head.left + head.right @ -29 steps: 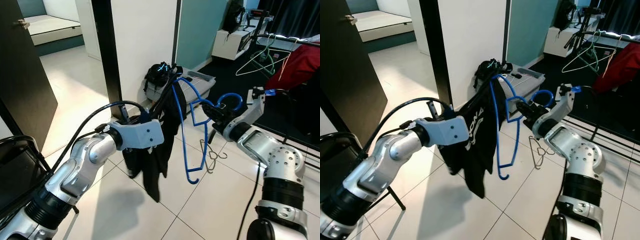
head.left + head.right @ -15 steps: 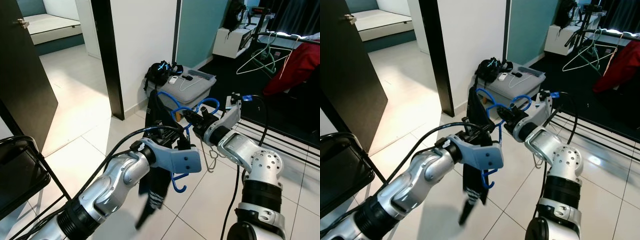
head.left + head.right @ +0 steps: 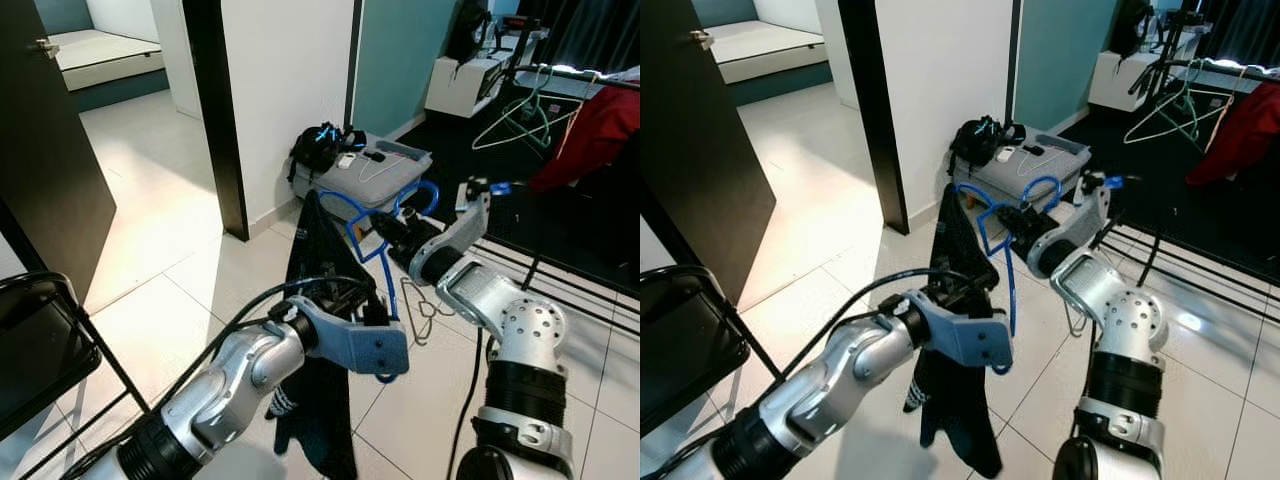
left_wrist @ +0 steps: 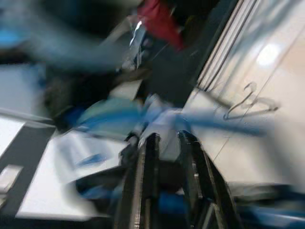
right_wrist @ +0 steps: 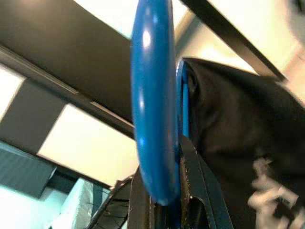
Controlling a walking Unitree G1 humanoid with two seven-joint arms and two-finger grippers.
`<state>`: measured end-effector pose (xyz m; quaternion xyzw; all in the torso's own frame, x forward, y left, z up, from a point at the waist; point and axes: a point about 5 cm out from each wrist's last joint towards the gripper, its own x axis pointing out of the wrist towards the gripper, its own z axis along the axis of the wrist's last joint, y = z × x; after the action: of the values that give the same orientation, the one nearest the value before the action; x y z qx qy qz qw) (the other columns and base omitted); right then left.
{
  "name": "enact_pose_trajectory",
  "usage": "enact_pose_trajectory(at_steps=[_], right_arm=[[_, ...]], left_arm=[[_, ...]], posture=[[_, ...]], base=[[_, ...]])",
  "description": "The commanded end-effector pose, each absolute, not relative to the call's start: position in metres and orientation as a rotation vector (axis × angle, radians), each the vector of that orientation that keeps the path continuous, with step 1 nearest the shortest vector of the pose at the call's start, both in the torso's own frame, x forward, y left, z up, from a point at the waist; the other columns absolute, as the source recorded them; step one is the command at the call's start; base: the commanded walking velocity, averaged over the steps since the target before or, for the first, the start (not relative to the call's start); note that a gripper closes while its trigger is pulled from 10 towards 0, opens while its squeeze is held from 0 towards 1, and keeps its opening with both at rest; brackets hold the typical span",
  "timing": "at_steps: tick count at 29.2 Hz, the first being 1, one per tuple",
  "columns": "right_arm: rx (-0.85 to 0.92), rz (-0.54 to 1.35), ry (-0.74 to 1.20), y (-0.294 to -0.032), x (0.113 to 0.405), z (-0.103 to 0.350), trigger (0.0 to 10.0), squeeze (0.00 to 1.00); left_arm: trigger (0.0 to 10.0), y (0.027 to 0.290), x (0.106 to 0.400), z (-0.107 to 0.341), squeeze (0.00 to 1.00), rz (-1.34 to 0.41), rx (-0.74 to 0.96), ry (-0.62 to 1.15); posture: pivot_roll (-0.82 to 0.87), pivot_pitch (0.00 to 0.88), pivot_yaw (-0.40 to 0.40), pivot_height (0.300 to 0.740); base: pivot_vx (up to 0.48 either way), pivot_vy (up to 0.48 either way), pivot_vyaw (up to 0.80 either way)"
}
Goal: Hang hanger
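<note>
The thin blue plastic clothes hanger (image 3: 372,225) hangs in mid-air over the pale tiled floor (image 3: 180,260), its hook end pinched in the right hand (image 3: 392,229), whose black fingers are pressed together on the smooth, rounded blue rod — the right wrist view shows the rod clamped between them. A limp black garment with white lettering (image 3: 322,330) drapes from the hanger's shoulder and trails nearly to the floor. The left hand (image 3: 985,345) sits low beside the hanger's bottom bar; the left wrist view is smeared, and I cannot tell whether its fingers are closed on anything.

The likeliest trouble, as I judge it, is the garment sliding off. The fabric is soft and hangs bunched to one side, the plastic is slick, and a tilt of the hanger on the way to the dark metal clothes rail (image 3: 560,72) could let it slip off. The rod is round and glossy, so it could also twist within the pinch and swing the hook away from the rail. The trailing cloth may snag on the grey storage box with a black bag on top (image 3: 360,170) — or on the bent wire hanger lying on the floor (image 3: 425,305). The rail stands well apart, behind the right arm, with a pale green wire hanger (image 3: 520,115) and a red garment (image 3: 590,130) already on it, so space there looks tight.
</note>
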<state>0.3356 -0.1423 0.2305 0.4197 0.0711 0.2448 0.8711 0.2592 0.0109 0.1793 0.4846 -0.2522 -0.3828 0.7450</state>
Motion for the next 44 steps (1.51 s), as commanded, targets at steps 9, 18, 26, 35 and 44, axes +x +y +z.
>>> enact_pose_trajectory(at_steps=[9,18,26,35,44], right_arm=[[0.801,0.772,-0.220,-0.144,0.312,0.286,10.0,0.00],[0.747,0.856,-0.306,-0.141,0.302,0.296,10.0,0.00],[0.616,1.028,-0.397,-0.152,0.285,0.306,10.0,0.00],[0.445,1.193,-0.361,-0.190,0.255,0.299,10.0,0.00],[0.400,1.228,-0.350,-0.201,0.251,0.297,10.0,0.00]], left_arm=[[10.0,0.012,0.258,0.175,1.00,-0.866,1.052,-0.535],[10.0,0.012,0.260,0.180,0.97,-0.837,1.034,-0.549],[10.0,0.036,0.281,0.205,0.70,-0.654,0.878,-0.518],[10.0,0.108,0.304,0.270,0.36,-0.292,0.711,-0.565],[10.0,0.160,0.300,0.321,0.00,-0.253,0.666,-0.634]], posture=[[0.00,0.000,-0.023,0.740],[0.00,0.000,-0.020,0.740],[0.01,0.000,-0.018,0.740],[0.01,0.000,-0.022,0.740],[0.02,0.000,-0.026,0.740]], base=[[0.000,0.000,0.00],[0.000,0.000,0.00],[0.000,0.000,0.00],[0.000,0.000,0.00],[0.000,0.000,0.00]])
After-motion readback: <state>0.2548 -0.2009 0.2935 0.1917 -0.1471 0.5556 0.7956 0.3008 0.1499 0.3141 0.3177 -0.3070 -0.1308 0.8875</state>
